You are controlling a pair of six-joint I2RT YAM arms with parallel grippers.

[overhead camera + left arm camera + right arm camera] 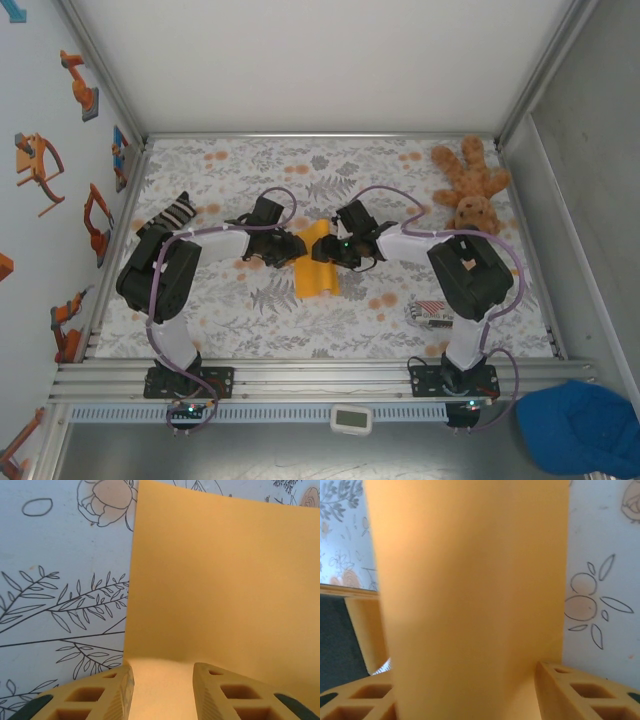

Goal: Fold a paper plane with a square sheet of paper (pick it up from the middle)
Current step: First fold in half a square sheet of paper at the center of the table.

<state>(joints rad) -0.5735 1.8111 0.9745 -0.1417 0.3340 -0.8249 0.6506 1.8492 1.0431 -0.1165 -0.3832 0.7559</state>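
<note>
likely first fold | left gripper (162, 674) jaws apart over orange sheet (316, 262) | right gripper (465, 680) straddles it (grip unclear) | next: flatten crease

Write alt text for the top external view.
Two robot arms reach inward, the left gripper and right gripper meeting at an orange paper mid-table on a floral cloth. A brown teddy sits far right; a striped packet lies near the right arm.
</note>
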